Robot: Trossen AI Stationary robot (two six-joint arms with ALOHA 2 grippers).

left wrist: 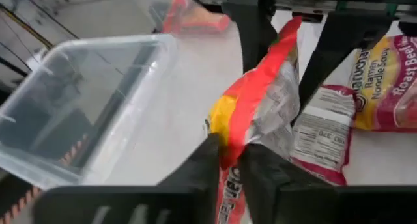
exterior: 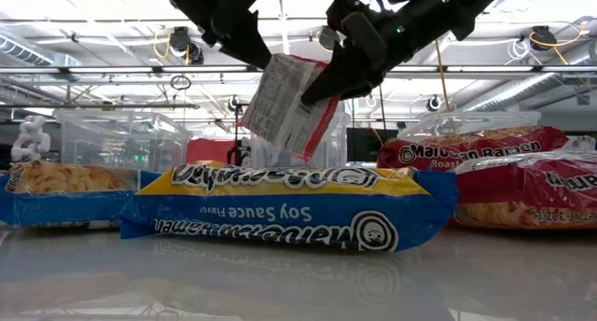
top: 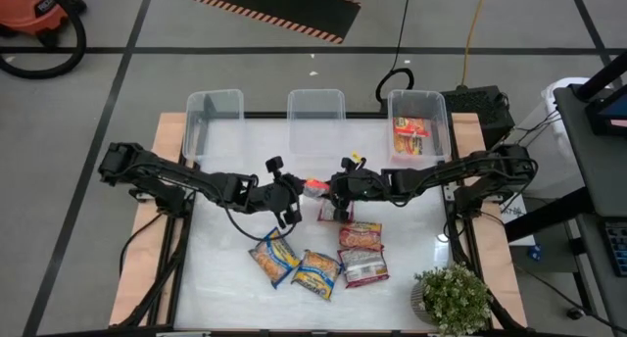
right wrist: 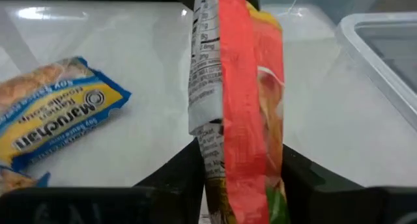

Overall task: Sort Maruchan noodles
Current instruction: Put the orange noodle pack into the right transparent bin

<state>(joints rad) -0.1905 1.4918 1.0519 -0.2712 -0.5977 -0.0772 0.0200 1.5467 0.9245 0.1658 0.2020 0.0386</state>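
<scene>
An orange-red Maruchan packet [top: 314, 187] is up in the air over the middle of the table [top: 225, 278], held from both sides. The left hand [top: 295, 194] has one end of it between its fingers, and the right hand [top: 333, 191] pinches the other end. In the low view the packet [exterior: 284, 102] hangs tilted between the two hands, with its white label side facing us. In the left wrist view the two dark fingers [left wrist: 202, 164] are opening around the packet's edge. In the right wrist view the packet [right wrist: 238, 107] stands up tall between that hand's fingers.

Below it on the table lie more packets. Two blue-and-yellow packets [top: 274, 257] [top: 315, 272] lie side by side near the front, touching. Just to their right are two maroon-and-white packets [top: 361, 235] [top: 364, 268], one behind the other. Another maroon-and-white packet [top: 327, 212] lies right under the right hand.

Three clear bins stand in a row at the back of the table. The right bin [top: 439, 107] has orange-red packets [top: 411, 136] in it. A small green plant [top: 453, 298] sits at the front right corner
</scene>
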